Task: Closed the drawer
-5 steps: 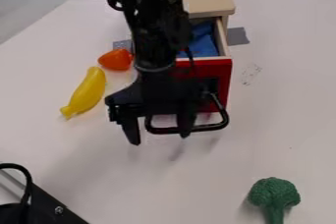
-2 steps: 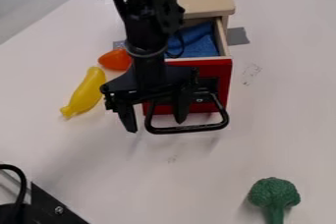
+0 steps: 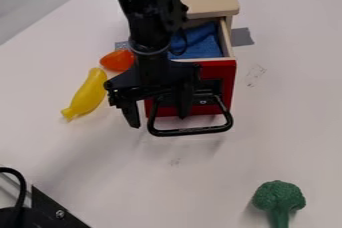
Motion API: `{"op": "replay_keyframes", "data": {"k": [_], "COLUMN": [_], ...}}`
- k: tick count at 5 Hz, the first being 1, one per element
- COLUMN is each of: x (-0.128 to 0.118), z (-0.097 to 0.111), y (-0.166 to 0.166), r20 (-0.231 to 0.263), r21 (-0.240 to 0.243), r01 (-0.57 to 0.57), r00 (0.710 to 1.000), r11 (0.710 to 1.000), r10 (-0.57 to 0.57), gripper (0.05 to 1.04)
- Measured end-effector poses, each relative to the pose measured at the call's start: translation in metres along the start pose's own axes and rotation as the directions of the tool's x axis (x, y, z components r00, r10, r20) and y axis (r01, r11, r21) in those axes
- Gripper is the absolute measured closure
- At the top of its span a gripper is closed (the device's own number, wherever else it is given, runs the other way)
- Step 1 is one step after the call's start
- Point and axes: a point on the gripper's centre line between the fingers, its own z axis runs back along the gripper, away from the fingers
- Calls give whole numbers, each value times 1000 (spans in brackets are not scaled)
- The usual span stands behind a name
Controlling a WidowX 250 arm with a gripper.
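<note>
The one camera looks from above, at a slant, down on the counter (image 3: 220,177), and it faces the red front of the drawer (image 3: 224,78). It stands quite near: my hand (image 3: 159,121) comes close to the middle of its view.

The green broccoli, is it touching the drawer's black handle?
Apart. The camera view shows a wide stretch of white table between the broccoli, at the lower right, and the black handle on the drawer's front.

Black on the gripper (image 3: 158,120); behind it, red on the drawer front (image 3: 224,79) and blue on cloth (image 3: 204,47); beside it, yellow on the long toy (image 3: 87,94); well apart, green on broccoli (image 3: 278,196).
</note>
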Motion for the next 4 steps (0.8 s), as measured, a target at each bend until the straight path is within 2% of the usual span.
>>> {"op": "replay_keyframes", "data": {"k": [3, 4], "x": [15, 19], "z": [-3, -3], "y": [-6, -8], "r20": [95, 106], "r21": [-8, -7], "r01": [-40, -41], "r00": [995, 993], "r11": [999, 999], "r10": [41, 42], "gripper": [83, 83]}}
